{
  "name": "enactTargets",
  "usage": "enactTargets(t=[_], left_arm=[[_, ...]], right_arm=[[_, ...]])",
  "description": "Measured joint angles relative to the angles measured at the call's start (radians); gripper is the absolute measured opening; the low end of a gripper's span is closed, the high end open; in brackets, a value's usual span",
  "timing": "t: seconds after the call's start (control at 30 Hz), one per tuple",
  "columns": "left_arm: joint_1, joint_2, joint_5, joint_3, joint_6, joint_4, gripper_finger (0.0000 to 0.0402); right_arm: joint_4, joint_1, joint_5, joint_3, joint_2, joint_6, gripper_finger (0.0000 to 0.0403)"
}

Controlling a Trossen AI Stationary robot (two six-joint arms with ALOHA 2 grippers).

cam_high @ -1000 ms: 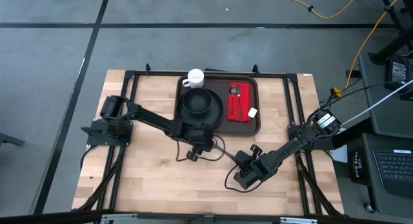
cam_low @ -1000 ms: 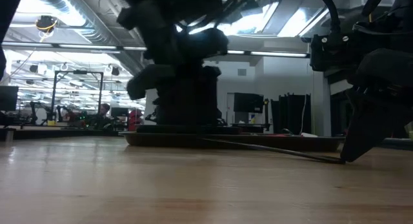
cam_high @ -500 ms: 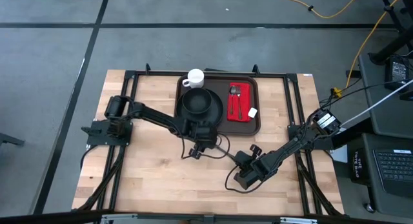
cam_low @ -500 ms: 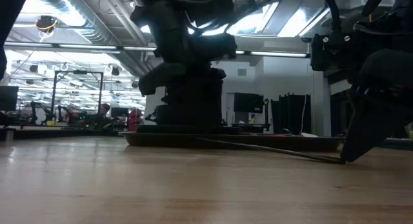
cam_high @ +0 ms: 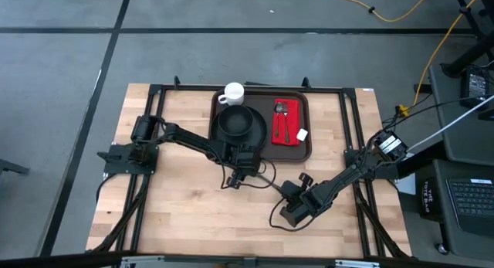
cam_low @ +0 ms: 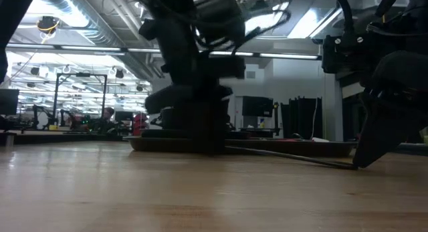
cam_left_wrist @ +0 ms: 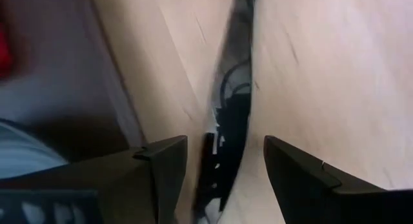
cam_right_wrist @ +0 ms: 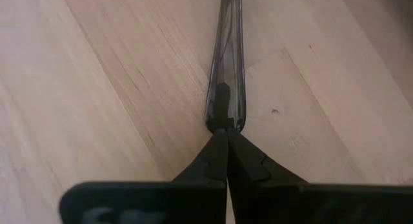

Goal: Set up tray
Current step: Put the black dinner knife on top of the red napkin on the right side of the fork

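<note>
The dark brown tray (cam_high: 306,149) lies at the table's far middle. It carries a black plate (cam_high: 239,125), a white mug (cam_high: 233,93) and a red napkin (cam_high: 287,134) with two utensils on it. A shiny metal knife (cam_right_wrist: 227,56) is held just above the wood in front of the tray and shows as a thin line in the low view (cam_low: 287,157). My right gripper (cam_right_wrist: 226,130) is shut on the knife's near end. My left gripper (cam_left_wrist: 226,146) is open just in front of the tray (cam_high: 245,171), with a finger on either side of the knife's (cam_left_wrist: 232,108) far part. My right gripper pinches the knife's near end (cam_right_wrist: 226,121) between the tips of its two fingers. It comes from the table's near right, slanting down, with the fingers in line with the knife. The rest of the knife sticks out above the wood toward the tray.
Black cables loop in the air near both grippers (cam_high: 274,214). A black frame rail (cam_high: 349,137) runs along the table's right side, and another on the left. Bare wood (cam_high: 177,206) stretches across the near left part of the table.
My left gripper has come down a little, over the knife's far part. The right arm and the knife have kept still.
</note>
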Motion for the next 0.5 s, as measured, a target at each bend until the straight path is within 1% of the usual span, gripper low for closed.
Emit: enactTargets(t=[0.2, 0.37, 0.5], left_arm=[[0.001, 0.017, -0.040, 0.000, 0.011, 0.006, 0.0198], [0.017, 0.017, 0.049, 0.000, 0.010, 0.004, 0.0198], [0.027, 0.018, 0.062, 0.000, 0.010, -0.001, 0.0198]], right_arm=[[0.001, 0.000, 0.001, 0.000, 0.000, 0.000, 0.0000], [0.001, 0.000, 0.000, 0.000, 0.000, 0.000, 0.0000], [0.001, 0.000, 0.001, 0.000, 0.000, 0.000, 0.0000]])
